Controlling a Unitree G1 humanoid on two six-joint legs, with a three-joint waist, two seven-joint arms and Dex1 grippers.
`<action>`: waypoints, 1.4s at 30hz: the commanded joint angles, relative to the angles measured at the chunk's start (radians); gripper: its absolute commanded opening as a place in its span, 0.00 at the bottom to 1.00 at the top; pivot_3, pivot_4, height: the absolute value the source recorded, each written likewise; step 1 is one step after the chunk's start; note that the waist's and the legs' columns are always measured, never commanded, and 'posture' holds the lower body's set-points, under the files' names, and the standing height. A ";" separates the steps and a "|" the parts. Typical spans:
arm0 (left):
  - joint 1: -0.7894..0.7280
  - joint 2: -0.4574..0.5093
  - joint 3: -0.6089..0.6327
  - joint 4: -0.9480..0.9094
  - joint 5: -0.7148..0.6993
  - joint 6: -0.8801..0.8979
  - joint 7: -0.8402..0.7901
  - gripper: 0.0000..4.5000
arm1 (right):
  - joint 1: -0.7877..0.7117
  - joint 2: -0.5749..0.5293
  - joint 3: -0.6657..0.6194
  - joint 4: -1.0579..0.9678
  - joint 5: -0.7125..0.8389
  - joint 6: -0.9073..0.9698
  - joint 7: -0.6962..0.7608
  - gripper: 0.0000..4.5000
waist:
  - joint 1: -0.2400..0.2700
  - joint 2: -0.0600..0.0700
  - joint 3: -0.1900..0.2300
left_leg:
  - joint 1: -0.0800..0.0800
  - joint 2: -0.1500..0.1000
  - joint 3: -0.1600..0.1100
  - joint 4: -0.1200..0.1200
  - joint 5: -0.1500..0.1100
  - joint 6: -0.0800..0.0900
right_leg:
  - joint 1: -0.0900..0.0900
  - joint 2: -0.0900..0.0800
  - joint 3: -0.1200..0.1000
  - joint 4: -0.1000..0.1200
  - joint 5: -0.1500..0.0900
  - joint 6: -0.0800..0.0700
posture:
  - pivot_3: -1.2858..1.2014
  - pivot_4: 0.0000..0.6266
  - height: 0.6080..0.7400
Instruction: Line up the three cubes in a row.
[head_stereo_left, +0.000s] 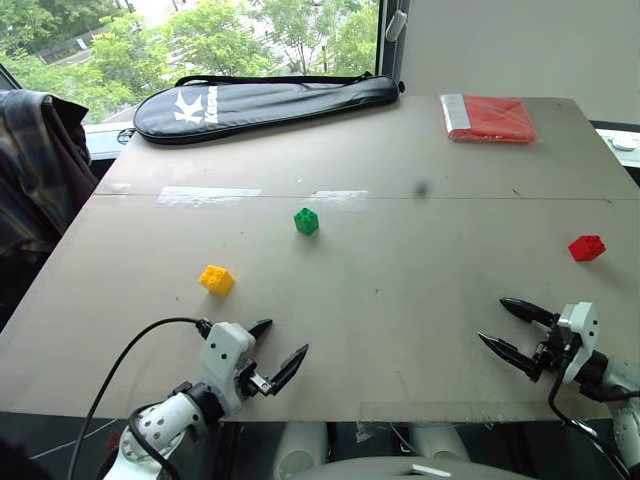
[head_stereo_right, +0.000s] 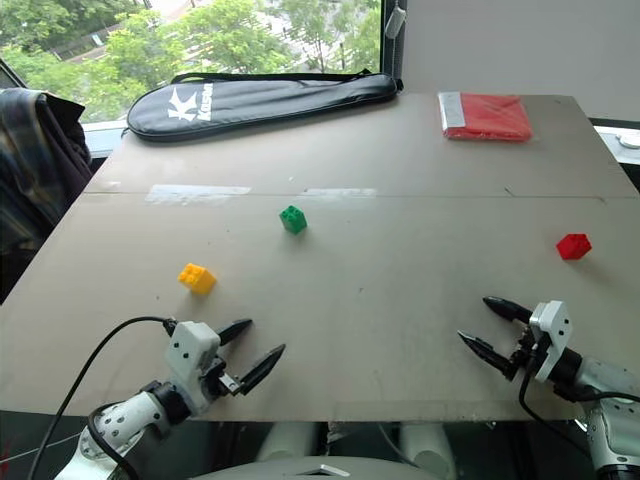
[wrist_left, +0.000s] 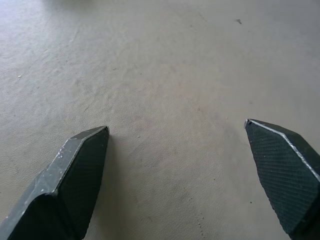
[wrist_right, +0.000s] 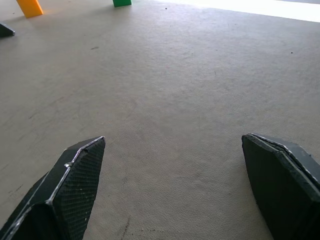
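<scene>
Three studded cubes lie apart on the grey table. The yellow cube sits at the left, the green cube near the middle further back, and the red cube at the right. My left gripper hovers open near the front edge, below and right of the yellow cube, with nothing between its fingers. My right gripper stands open at the front right, in front of the red cube, also empty. The right wrist view catches the yellow cube and the green cube far off.
A black racket bag lies along the back left of the table. A flat red packet rests at the back right. A plaid garment hangs beside the table's left edge. A white object sits past the right edge.
</scene>
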 joint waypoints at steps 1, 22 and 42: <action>-0.035 0.036 -0.006 -0.069 -0.059 0.079 -0.031 0.99 | -0.009 -0.022 -0.072 -0.041 0.056 0.036 -0.027 1.00 | 0.003 0.001 0.001 | 0.000 0.000 0.000 0.000 0.000 0.000 | 0.000 0.000 0.000 0.000 0.000 0.000 | 0.52 0.24 0.76; -0.559 0.220 -0.029 -0.272 -0.370 0.427 -0.081 0.99 | -0.351 -0.160 -0.241 0.314 -0.166 0.106 -0.549 1.00 | 0.003 0.004 0.005 | -0.002 -0.002 0.000 0.003 0.000 0.000 | 0.000 0.002 0.001 0.002 0.001 -0.001 | 0.52 0.24 0.76; -0.532 0.223 -0.038 -0.263 -0.333 0.380 -0.089 1.00 | -0.541 -0.198 -0.208 0.610 -0.154 0.121 -0.407 0.94 | -0.016 0.004 0.005 | -0.002 -0.002 0.000 0.003 0.000 0.000 | 0.000 0.002 0.003 0.002 0.001 -0.001 | 0.52 0.24 0.76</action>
